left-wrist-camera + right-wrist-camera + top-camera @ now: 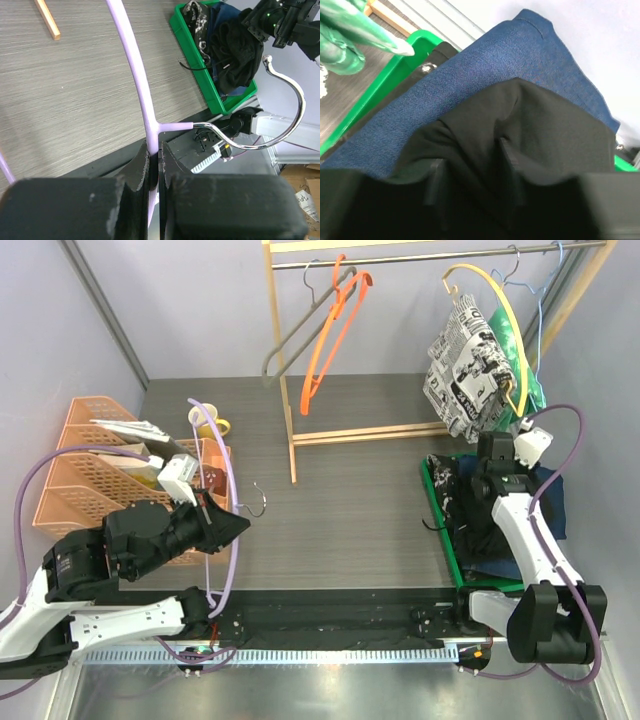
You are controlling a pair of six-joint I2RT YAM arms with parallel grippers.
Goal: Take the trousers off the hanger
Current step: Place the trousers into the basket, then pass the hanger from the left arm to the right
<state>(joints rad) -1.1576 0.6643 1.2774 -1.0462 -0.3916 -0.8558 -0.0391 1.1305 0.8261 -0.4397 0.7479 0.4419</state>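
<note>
The white newspaper-print trousers [462, 368] and the green-and-white mottled trousers [528, 385] hang on a yellow hanger [490, 285] on the rail. The marbled trousers [196, 20], navy denim trousers [520, 55] and plain black trousers [235, 50] lie in a green bin [200, 87]. My right gripper [490, 462] is low over the bin. Its fingers [507, 165] stand a fold's width apart with black cloth loose between them. My left gripper [154, 160] is shut on a bare lilac hanger [135, 65], held over the table's left part [222, 470].
A wooden clothes rack [292, 455] stands at the back with orange hangers [330, 335] and a grey one [290, 345]. Orange baskets [70, 490] sit at the left. The lilac hanger's metal hook [295, 100] points right. The bin fills the table's right side.
</note>
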